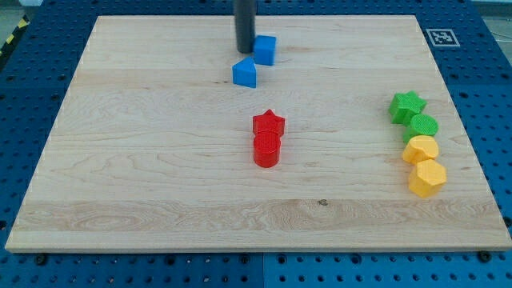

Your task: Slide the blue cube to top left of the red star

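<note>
The blue cube (pixel 265 50) sits near the view's top, just right of centre. My tip (pixel 245 50) stands right at the cube's left side, touching or nearly touching it. A second blue block (pixel 245 73), wedge-like in shape, lies just below the tip and to the cube's lower left. The red star (pixel 269 124) sits near the board's middle, well below the cube, with a red cylinder (pixel 266 150) touching it from below.
At the view's right a column of blocks runs downward: a green star (pixel 406 106), a green round block (pixel 423 126), a yellow block (pixel 420 149) and a yellow hexagon (pixel 426 178). The wooden board (pixel 144 160) lies on a blue pegboard table.
</note>
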{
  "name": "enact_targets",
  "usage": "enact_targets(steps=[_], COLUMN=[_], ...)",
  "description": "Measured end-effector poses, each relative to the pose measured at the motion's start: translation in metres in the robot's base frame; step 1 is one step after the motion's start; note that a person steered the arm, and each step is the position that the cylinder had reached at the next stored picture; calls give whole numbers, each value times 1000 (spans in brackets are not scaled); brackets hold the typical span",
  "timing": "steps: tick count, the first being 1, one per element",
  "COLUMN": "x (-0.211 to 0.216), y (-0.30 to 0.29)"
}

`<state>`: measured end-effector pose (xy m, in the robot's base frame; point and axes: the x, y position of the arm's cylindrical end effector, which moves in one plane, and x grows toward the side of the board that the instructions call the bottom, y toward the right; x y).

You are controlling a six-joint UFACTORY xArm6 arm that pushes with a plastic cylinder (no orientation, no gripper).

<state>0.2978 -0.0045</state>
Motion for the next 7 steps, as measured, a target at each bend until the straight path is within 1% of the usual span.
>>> enact_targets(steps=[1, 4, 6, 7], x=[21, 23, 45, 10], y=[14, 15, 14, -8])
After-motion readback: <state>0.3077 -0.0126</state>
